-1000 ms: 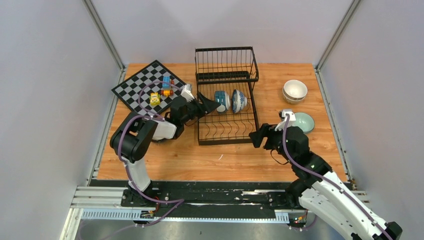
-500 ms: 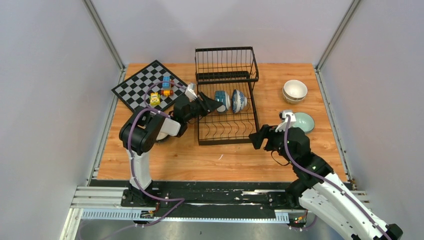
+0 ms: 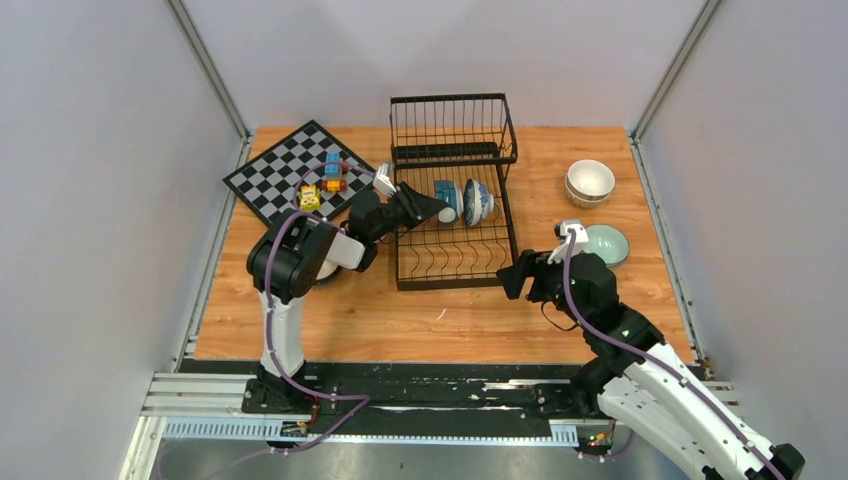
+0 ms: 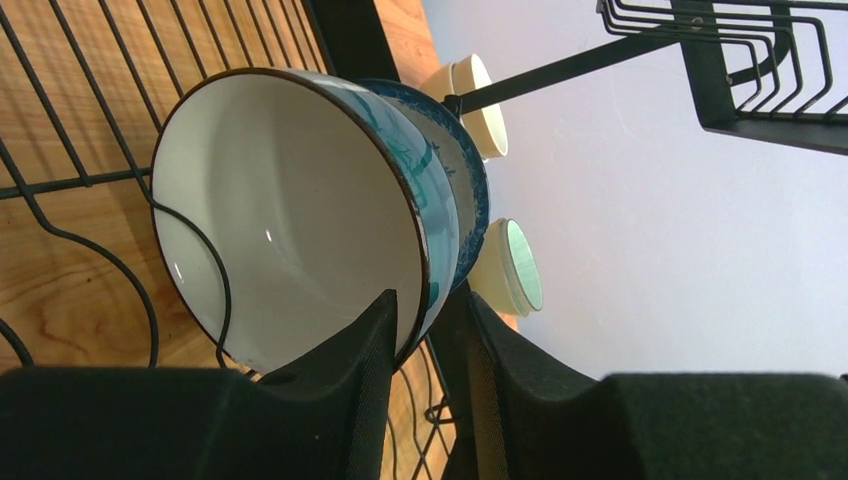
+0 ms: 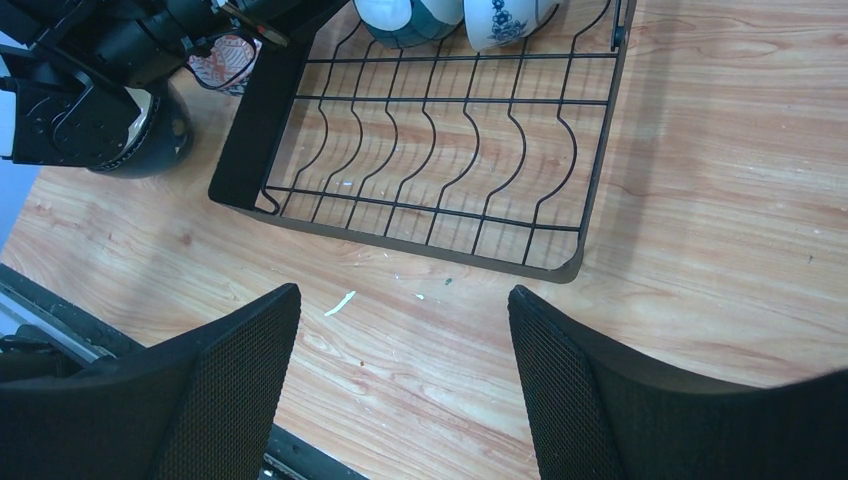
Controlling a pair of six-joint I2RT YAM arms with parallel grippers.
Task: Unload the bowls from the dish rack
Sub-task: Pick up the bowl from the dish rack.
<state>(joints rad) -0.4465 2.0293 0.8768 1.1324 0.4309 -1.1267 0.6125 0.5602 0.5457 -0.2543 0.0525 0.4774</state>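
The black wire dish rack (image 3: 455, 283) stands mid-table. A teal bowl (image 3: 444, 200) and a blue-white patterned bowl (image 3: 478, 201) stand on edge in it. My left gripper (image 3: 432, 206) reaches in from the left. In the left wrist view its jaws (image 4: 432, 310) are narrowly open and straddle the teal bowl's (image 4: 290, 220) rim, one finger inside and one outside. My right gripper (image 3: 508, 275) is open and empty over bare wood at the rack's near right corner (image 5: 560, 268). Stacked cream bowls (image 3: 590, 181) and a mint bowl (image 3: 607, 243) sit on the table to the right.
A chessboard (image 3: 290, 172) with small toy blocks (image 3: 325, 180) lies at the far left. A dark bowl (image 5: 150, 130) and a red patterned bowl (image 5: 222, 62) sit under my left arm, left of the rack. Grey walls enclose the table.
My left arm has swung its elbow towards the rack and pushed the gripper a little further in onto the teal bowl. My right gripper has shifted slightly.
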